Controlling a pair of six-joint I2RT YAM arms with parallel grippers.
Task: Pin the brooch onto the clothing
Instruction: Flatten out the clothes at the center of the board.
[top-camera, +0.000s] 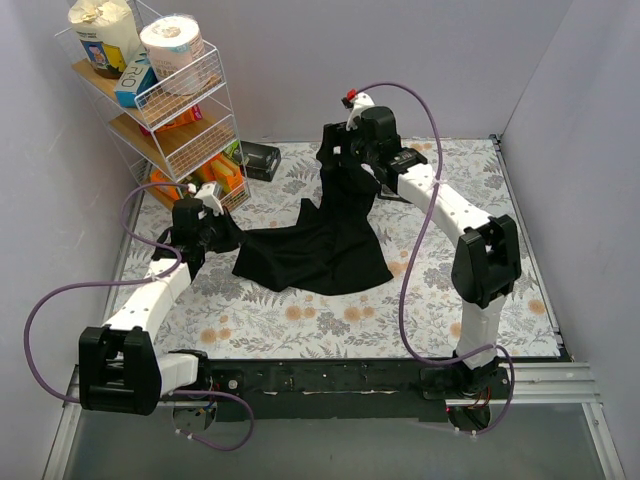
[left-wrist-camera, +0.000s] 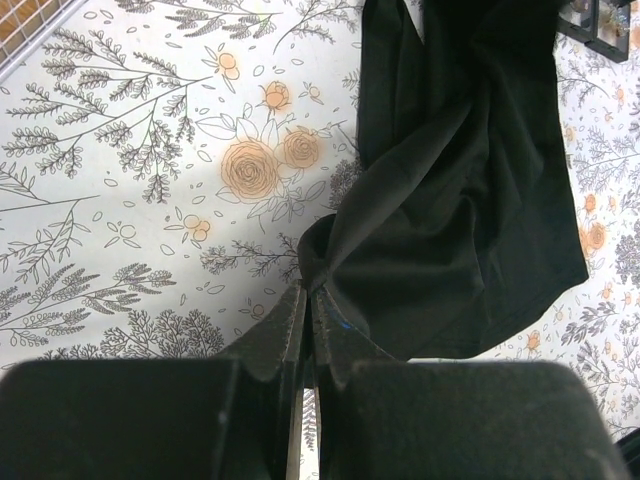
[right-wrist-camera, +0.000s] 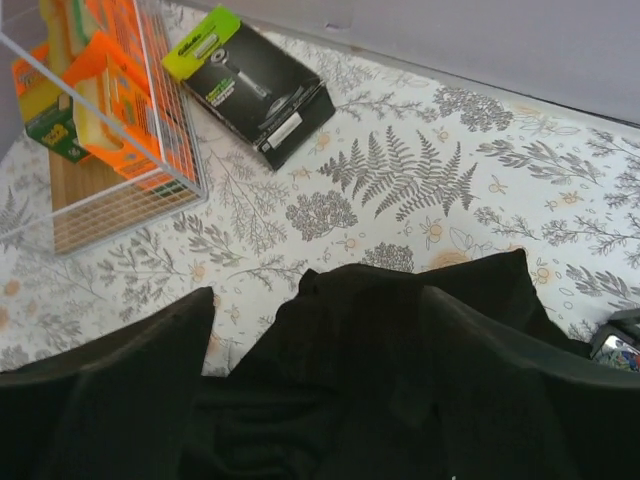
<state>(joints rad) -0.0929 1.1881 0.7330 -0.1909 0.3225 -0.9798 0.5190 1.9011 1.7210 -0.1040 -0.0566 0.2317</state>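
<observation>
The clothing (top-camera: 320, 250), a black T-shirt, hangs stretched between both grippers, its middle sagging onto the floral table. At the left, my left gripper (top-camera: 215, 230) is shut on one edge of it; in the left wrist view the fingertips (left-wrist-camera: 300, 300) pinch a fold and the clothing (left-wrist-camera: 470, 200) spreads away to the right. My right gripper (top-camera: 340, 150) is raised at the back. In the right wrist view its jaws (right-wrist-camera: 315, 300) stand apart, with the clothing (right-wrist-camera: 400, 340) bunched between them and draped against the right finger, while table shows beside the left finger (right-wrist-camera: 120, 370). The brooch is hidden.
A wire shelf rack (top-camera: 170, 100) with a paper roll and boxes stands at the back left. A black and green box (top-camera: 260, 158) (right-wrist-camera: 250, 85) lies beside it. Small black frame boxes (left-wrist-camera: 600, 25) (right-wrist-camera: 620, 345) sit near the shirt. Grey walls close in the table.
</observation>
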